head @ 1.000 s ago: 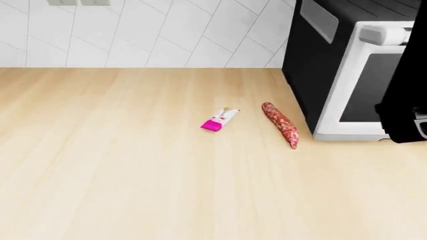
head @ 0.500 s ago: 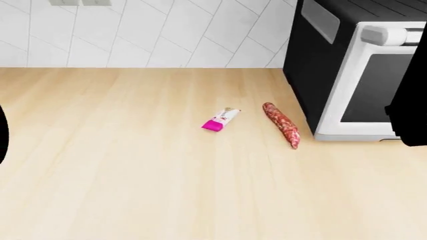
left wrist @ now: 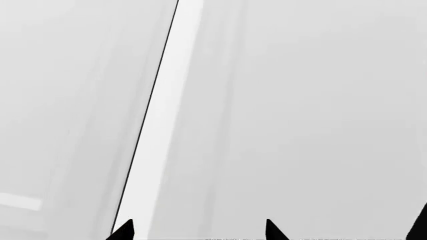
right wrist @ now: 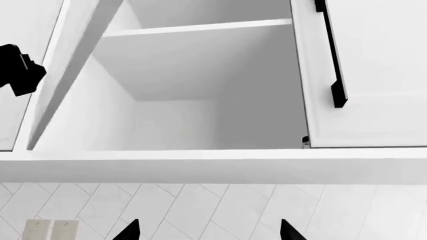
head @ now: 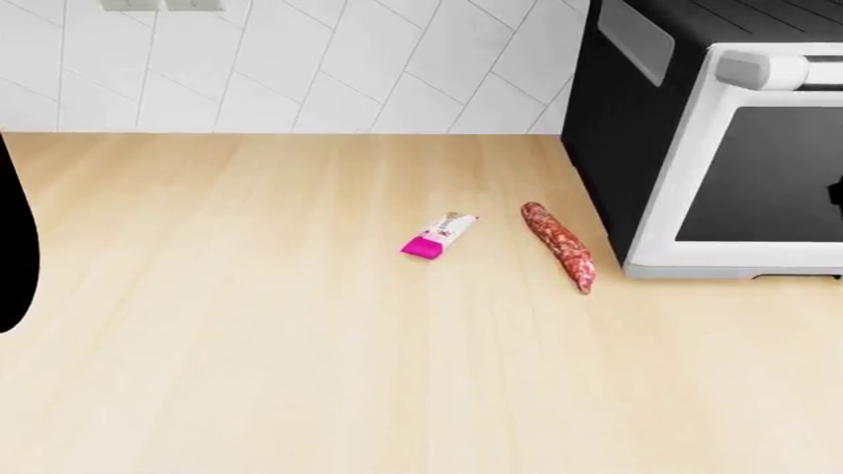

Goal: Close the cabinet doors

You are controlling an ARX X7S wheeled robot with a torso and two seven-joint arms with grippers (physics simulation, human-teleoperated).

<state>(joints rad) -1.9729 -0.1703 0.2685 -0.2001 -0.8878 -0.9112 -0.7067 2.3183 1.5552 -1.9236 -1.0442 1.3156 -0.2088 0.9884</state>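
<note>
The black right arm is gone from the head view's right edge now, and a dark shape is showing at its left edge. The white cabinet [right wrist: 200, 115] is hanging open above the tiled wall [right wrist: 213, 210]. The right gripper [right wrist: 208, 231] is pointing up at it, tips apart. The left gripper [left wrist: 197, 231], tips apart too, is facing the smooth flat white door [left wrist: 300, 120], so it is nearer. The door with the long black handle [right wrist: 331, 60] is closed.
</note>
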